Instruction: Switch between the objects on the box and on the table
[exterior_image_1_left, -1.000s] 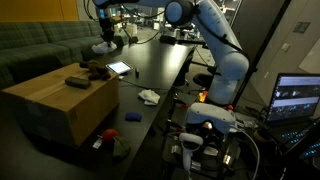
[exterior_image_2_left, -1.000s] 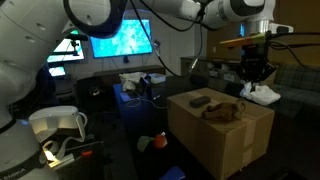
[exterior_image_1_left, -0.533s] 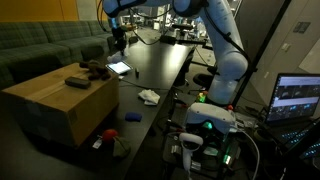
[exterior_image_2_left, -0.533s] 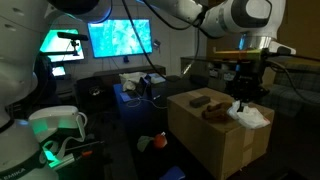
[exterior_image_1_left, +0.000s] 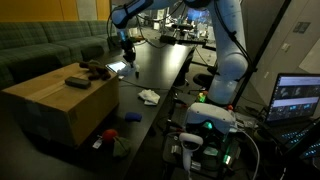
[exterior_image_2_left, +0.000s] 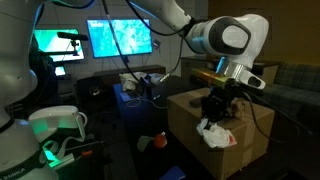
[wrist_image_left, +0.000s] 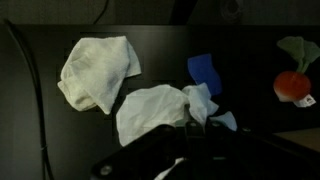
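1. Long table with a smooth black top (exterior_image_1_left: 165, 70): it is stretching away from the camera in an exterior view and filling the background of the wrist view.
2. Large tan cardboard box (exterior_image_1_left: 55, 112): it is standing beside the table's long edge, with its flat top level.
3. White robot arm (exterior_image_1_left: 228, 50): it is reaching out over the table.
4. Crumpled white soft cloth (exterior_image_2_left: 214, 131): it is hanging in the air from the gripper, above the table top. Seen from the wrist, it is overlapping the blue block's lower edge.
5. Second white soft cloth (exterior_image_1_left: 148, 97): it is lying loose on the table, near the edge across from the box.
6. Dark Robotiq gripper (exterior_image_2_left: 213, 118): its jaws are closed and are pinching the top of the hanging cloth.
7. Small black rectangular bar (exterior_image_1_left: 77, 82): it is lying on the box top.
8. Small dark brown-red lumpy item (exterior_image_1_left: 95, 70): it is sitting on the box top, beyond the bar.
9. Small blue flat block (exterior_image_1_left: 133, 117): it is lying on the table, near the loose cloth.
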